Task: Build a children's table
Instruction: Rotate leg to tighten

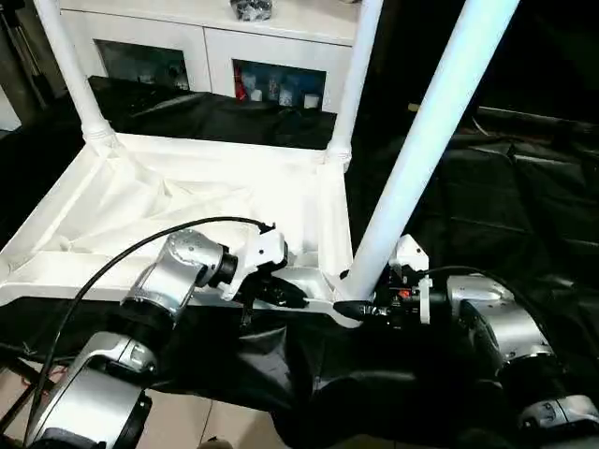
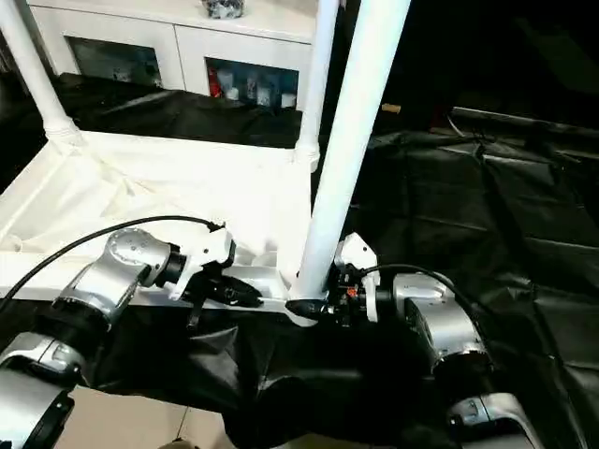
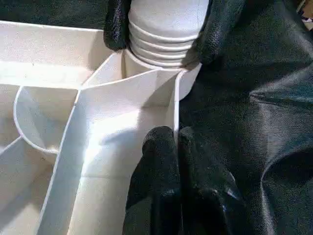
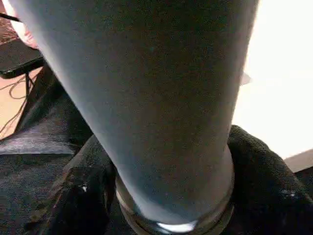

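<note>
The white tabletop (image 1: 187,196) lies upside down on the black-draped work table, ribbed underside up. Two white tube legs (image 1: 70,70) (image 1: 360,75) stand in its far corner sockets. A third leg (image 1: 430,140) rises tilted to the right from the near right corner socket (image 3: 146,73), its ribbed end sitting in the socket's mouth. My right gripper (image 1: 356,307) grips this leg just above the socket, one black finger on each side. My left gripper (image 3: 175,139) is shut on the tabletop's near rim wall, close to that same corner.
Black cloth (image 1: 487,206) covers the work table to the right of the tabletop. A white cabinet (image 1: 262,47) with glass doors stands behind. My left arm's black cable (image 1: 112,267) arches over the tabletop's near edge. Bare floor (image 1: 187,421) shows below the table's front edge.
</note>
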Available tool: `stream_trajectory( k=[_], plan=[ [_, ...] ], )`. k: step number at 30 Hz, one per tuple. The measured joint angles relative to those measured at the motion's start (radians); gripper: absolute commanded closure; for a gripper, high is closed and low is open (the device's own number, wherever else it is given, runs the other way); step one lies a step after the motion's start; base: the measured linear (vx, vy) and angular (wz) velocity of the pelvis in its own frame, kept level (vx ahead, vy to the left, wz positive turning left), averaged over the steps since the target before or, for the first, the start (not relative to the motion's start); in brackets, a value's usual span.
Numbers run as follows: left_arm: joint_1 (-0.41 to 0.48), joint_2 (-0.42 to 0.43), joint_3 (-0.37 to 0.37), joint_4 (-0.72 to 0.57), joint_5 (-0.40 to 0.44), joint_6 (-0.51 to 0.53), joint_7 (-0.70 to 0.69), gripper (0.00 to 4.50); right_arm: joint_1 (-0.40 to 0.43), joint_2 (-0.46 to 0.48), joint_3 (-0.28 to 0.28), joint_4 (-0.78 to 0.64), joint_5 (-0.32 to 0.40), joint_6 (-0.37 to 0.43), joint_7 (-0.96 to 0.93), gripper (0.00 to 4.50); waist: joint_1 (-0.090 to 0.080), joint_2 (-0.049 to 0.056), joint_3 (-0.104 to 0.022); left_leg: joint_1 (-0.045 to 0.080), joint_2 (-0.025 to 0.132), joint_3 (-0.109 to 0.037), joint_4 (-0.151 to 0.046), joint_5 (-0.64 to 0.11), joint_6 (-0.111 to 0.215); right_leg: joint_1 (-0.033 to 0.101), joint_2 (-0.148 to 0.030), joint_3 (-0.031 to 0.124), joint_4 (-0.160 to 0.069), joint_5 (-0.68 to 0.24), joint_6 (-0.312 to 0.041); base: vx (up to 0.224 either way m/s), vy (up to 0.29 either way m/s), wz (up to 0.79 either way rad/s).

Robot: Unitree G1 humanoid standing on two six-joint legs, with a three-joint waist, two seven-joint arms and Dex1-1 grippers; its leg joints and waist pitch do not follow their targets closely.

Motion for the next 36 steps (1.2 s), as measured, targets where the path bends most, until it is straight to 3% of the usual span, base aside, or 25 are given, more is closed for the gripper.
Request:
stream_trajectory(
  k=[6,12,18,21,22,25,27,29,36],
  plan=[
    [0.000,-0.009,0.013,0.008,0.001,0.028,0.050,4.50,-0.013,0.028,-0.017,0.035,-0.004,-0.001,-0.064,1.73,-0.004,-0.002,-0.001,0.000,0.000,0.000,0.000,0.000,0.000,0.003,0.000,0.000,0.001,0.000,0.000,0.000,0.000,0.00],
    [-0.034,-0.090,0.062,0.063,0.040,0.096,0.324,4.50,-0.132,0.183,-0.122,0.236,-0.035,-0.023,-0.496,1.75,-0.046,-0.003,-0.002,0.001,-0.001,-0.002,0.005,0.001,-0.001,0.001,0.000,0.000,0.000,-0.002,0.004,0.000,0.000,0.00],
    [-0.051,-0.156,0.076,0.070,0.060,0.155,0.462,4.50,-0.185,0.250,-0.167,0.312,-0.037,-0.034,-0.720,1.75,-0.050,-0.001,-0.003,0.002,-0.001,-0.001,0.004,0.000,-0.001,0.002,0.000,0.000,0.001,-0.002,0.004,0.000,0.000,0.00],
    [-0.051,-0.168,0.086,0.071,0.067,0.161,0.491,4.50,-0.213,0.279,-0.172,0.358,-0.069,-0.079,-0.803,1.75,-0.055,-0.001,-0.003,0.001,-0.001,-0.001,0.003,0.000,-0.001,0.001,0.000,0.000,0.001,-0.001,0.004,0.000,0.000,0.00],
    [-0.052,-0.169,0.087,0.071,0.067,0.161,0.491,4.50,-0.213,0.281,-0.171,0.365,-0.076,-0.096,-0.808,1.75,-0.055,-0.001,-0.003,0.001,-0.001,-0.001,0.003,0.000,-0.001,0.001,0.000,0.000,0.001,-0.001,0.004,0.000,0.000,0.00],
    [-0.052,-0.169,0.088,0.070,0.067,0.161,0.490,4.50,-0.217,0.280,-0.170,0.381,-0.082,-0.120,-0.801,1.05,-0.055,0.000,-0.004,0.001,-0.001,-0.001,0.002,0.000,-0.001,0.001,0.000,0.001,0.001,-0.001,0.003,0.000,0.000,0.00],
    [-0.052,-0.169,0.084,0.068,0.067,0.159,0.481,4.50,-0.218,0.274,-0.170,0.381,-0.082,-0.119,-0.770,1.06,-0.053,0.000,-0.005,0.001,-0.001,-0.001,0.001,0.000,-0.001,0.001,0.000,0.001,0.001,0.000,0.002,0.000,0.000,0.00],
    [-0.052,-0.168,0.082,0.066,0.067,0.155,0.473,4.50,-0.217,0.256,-0.164,0.381,-0.082,-0.119,-0.732,0.63,-0.049,0.000,-0.005,0.001,-0.001,-0.001,-0.001,0.000,-0.001,0.001,0.000,0.000,0.001,0.000,0.001,0.000,0.000,0.00],
    [-0.034,-0.112,0.057,0.032,0.048,0.111,0.299,4.50,-0.139,0.161,-0.120,0.287,-0.064,-0.165,-0.426,0.63,-0.040,0.001,-0.004,-0.003,-0.001,-0.001,-0.004,-0.001,0.001,-0.002,0.000,0.000,-0.001,-0.001,0.001,0.000,0.000,0.00]
  ],
)
